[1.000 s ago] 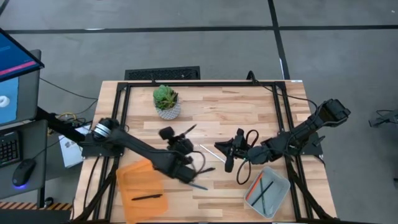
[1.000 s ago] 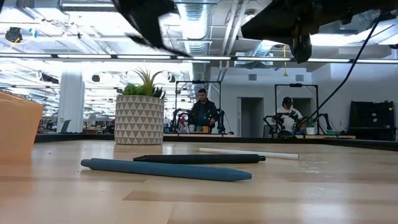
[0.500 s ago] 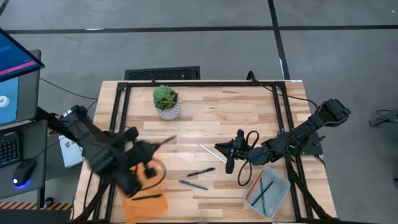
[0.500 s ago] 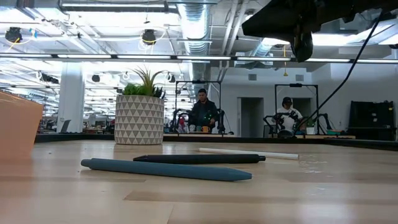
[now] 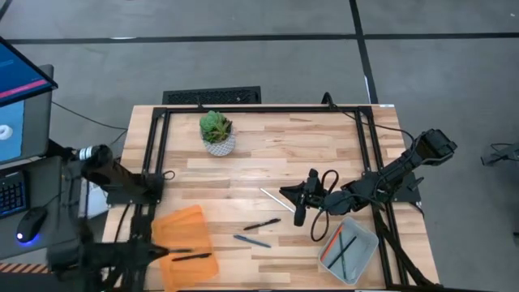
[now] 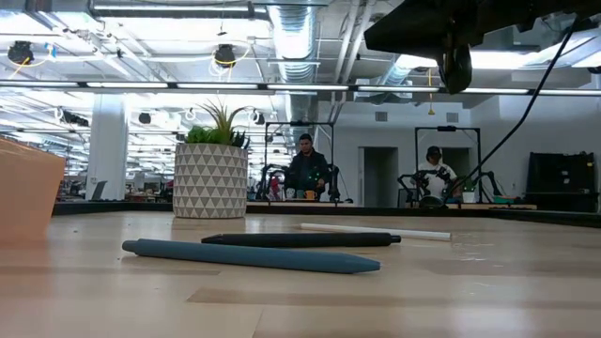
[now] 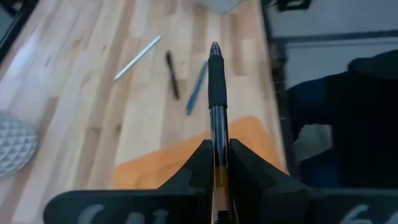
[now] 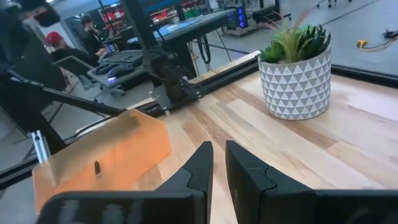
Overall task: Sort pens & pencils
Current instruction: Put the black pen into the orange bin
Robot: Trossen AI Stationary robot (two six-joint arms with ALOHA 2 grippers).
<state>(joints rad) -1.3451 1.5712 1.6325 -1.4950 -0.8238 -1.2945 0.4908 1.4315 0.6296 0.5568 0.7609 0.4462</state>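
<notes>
both arms matte black w/ boxy joints; right arm trails looped black cables; left arm has silver collar nr base.

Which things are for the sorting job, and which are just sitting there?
For the job:
- held pen, in the left gripper
- tray pen, in the orange tray
- black pen, blue pen and white pencil, loose
- pencils, in the grey bin

Just lying about:
- potted plant
- computer mouse

Table is seen from straight overhead; low view is set level at tabletop; wrist views are taken close. Plant pot is shared by all.
</notes>
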